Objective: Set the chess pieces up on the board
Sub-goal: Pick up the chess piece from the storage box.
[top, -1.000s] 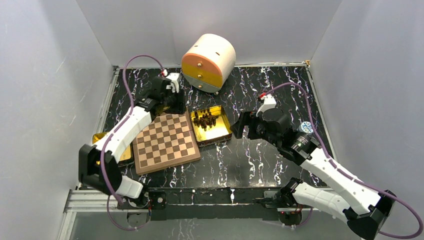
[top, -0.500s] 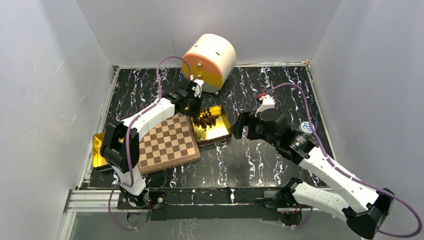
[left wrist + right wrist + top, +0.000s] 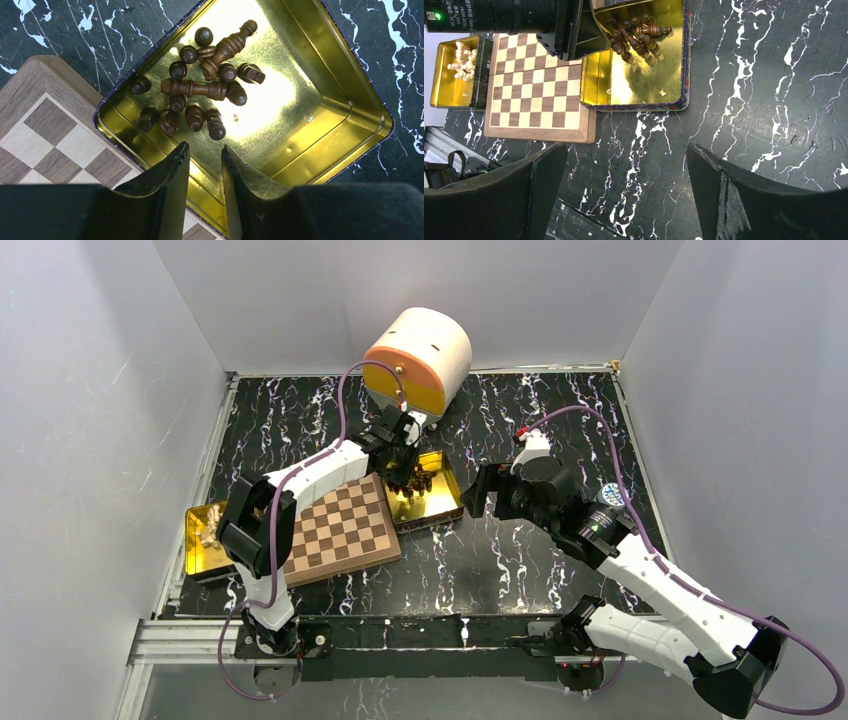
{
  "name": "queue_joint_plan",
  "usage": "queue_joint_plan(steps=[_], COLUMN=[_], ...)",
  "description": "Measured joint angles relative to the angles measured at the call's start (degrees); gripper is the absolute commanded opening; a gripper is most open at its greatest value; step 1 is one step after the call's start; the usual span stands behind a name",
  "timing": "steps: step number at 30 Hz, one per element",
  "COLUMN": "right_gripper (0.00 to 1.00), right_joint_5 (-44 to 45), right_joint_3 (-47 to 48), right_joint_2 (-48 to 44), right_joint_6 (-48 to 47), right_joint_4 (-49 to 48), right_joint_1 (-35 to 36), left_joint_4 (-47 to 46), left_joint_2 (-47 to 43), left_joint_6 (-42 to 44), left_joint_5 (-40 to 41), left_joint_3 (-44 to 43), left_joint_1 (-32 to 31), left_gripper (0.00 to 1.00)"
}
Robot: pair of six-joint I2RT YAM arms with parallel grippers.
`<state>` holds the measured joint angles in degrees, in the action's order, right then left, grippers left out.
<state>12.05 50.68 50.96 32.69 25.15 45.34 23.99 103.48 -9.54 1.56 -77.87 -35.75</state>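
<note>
Several dark brown chess pieces [image 3: 200,95] lie heaped in an open gold tin [image 3: 320,100] just right of the board [image 3: 335,530]; they also show in the right wrist view [image 3: 636,35]. No piece stands on the board. My left gripper [image 3: 205,150] hovers over the tin's left side, just short of the pieces, its jaws a narrow gap apart and empty. My right gripper [image 3: 624,155] is wide open and empty over the black marbled table, right of the tin [image 3: 425,495].
A second gold tin [image 3: 456,70] with pale chess pieces sits left of the board. A round white and orange drawer box [image 3: 418,360] stands at the back. Grey walls close in the table on three sides.
My left arm has swung right from the board's far right corner to above the gold tin with the dark pieces. The right arm has not moved.
</note>
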Motion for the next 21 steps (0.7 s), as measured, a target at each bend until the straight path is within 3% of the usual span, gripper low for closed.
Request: queue_joint_plan(steps=[21], right_gripper=[0.99], right_joint_5=[1.36], right_joint_3=[-0.90], right_joint_2=[-0.02], right_joint_6=[0.09], right_joint_4=[0.39], right_joint_1=[0.02], left_joint_4=[-1.55], left_joint_2=[3.80], left_joint_6=[1.31], left_joint_5=[-0.74], left_joint_3=[-1.20], left_joint_1=[-1.11], left_gripper=[0.28])
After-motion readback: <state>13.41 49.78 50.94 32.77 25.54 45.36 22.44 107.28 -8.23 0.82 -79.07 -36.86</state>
